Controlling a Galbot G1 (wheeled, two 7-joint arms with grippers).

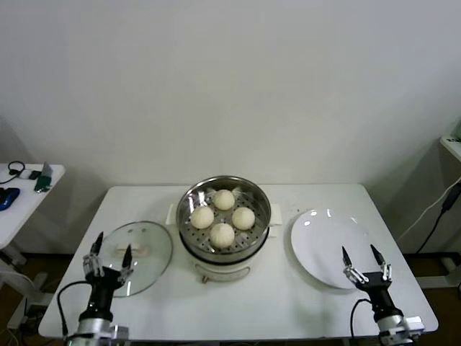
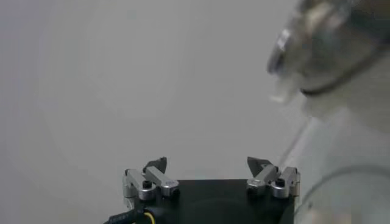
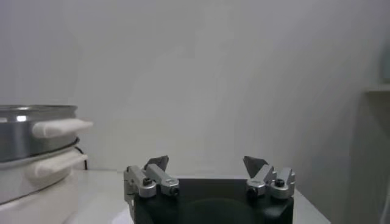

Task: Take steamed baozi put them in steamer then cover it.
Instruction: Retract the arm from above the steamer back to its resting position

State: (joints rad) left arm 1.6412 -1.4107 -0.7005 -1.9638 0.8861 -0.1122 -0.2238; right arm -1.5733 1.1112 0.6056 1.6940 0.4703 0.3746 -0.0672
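Several cream-white steamed baozi [image 1: 222, 216] lie on the perforated tray inside the shiny round steamer [image 1: 190, 203] at the table's middle; its metal wall and cream handles show as the steamer [image 3: 36, 131] in the right wrist view. The glass cover [image 1: 155, 254] with its cream bar handle lies flat on the table left of the steamer. My left gripper [image 1: 109, 251] stands open over the cover's near edge, empty, and appears as the left gripper [image 2: 208, 163] in its own view. My right gripper [image 1: 365, 255] is open and empty by the plate's near edge, seen as the right gripper [image 3: 206, 161].
A flat white plate [image 1: 324, 245] lies bare to the right of the steamer. A side table [image 1: 21, 202] with small items stands at the far left. A cable and another table edge sit at the far right. A white wall is behind.
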